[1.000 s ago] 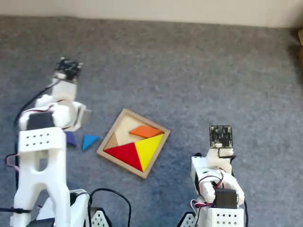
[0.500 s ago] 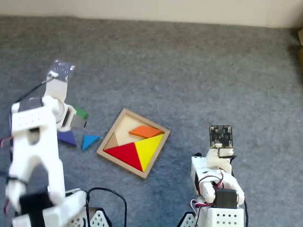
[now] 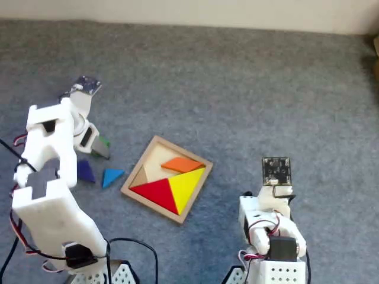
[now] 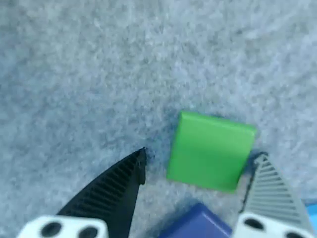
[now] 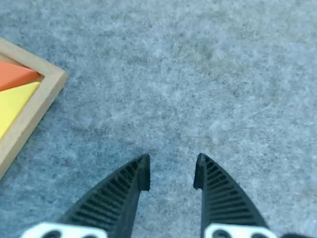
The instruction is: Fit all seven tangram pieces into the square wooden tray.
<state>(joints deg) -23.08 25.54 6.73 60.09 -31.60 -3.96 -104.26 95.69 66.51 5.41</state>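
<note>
High view: the left arm rises from the near left edge of the grey carpet (image 3: 249,83) and folds forward, its left gripper (image 3: 96,145) pointing down beside the green square (image 3: 105,142); a dark blue piece (image 3: 86,171) and a light blue triangle (image 3: 111,176) lie just beside it, apart from the wooden tray (image 3: 155,141), which holds an orange piece (image 3: 182,164), a red triangle (image 3: 155,192) and a yellow triangle (image 3: 185,182); the right arm sits folded low, near the tray's right side. Left wrist view: the left gripper (image 4: 202,157) is spread wide astride the green square (image 4: 210,151), gripping nothing, the pale finger (image 4: 265,191) just beside one corner. Right wrist view: the right gripper (image 5: 171,172) hangs partly open and empty over carpet, the tray corner (image 5: 47,87) off to one side. Since half a second ago the left arm's upper body has swung forward, while tray, pieces and right arm are unchanged
</note>
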